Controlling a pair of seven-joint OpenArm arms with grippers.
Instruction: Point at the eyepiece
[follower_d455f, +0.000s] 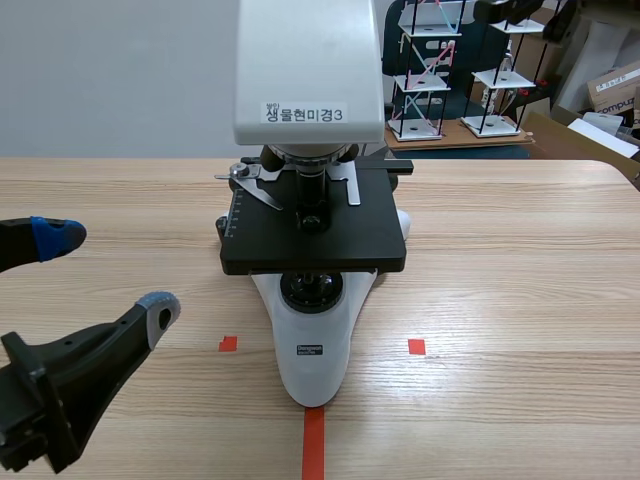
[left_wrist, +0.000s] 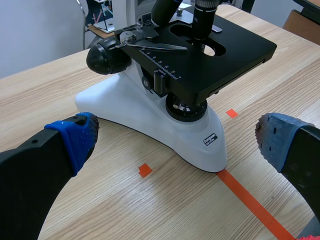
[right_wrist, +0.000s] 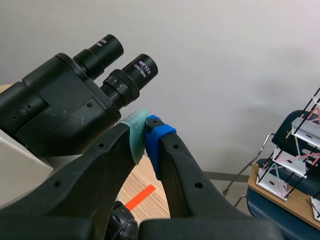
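A white microscope (follower_d455f: 312, 340) with a black stage (follower_d455f: 315, 225) stands at the table's middle; its white head (follower_d455f: 308, 70) fills the scene view's top. In the right wrist view two black eyepieces show, the nearer one (right_wrist: 134, 75) marked WF 10X and the farther one (right_wrist: 102, 52) beside it. My right gripper (right_wrist: 145, 131) is shut on nothing, its pads meeting just below the nearer eyepiece tube. That gripper is raised out of the scene view. My left gripper (follower_d455f: 105, 275) stands open low at the left, its fingers either side of the microscope base (left_wrist: 165, 132) in the left wrist view.
Orange-red tape marks (follower_d455f: 313, 440) lie on the wooden table (follower_d455f: 520, 300) in front of the microscope. Behind the table stand white-and-black wire racks (follower_d455f: 425, 70) and a cardboard box (follower_d455f: 612, 90) at the right.
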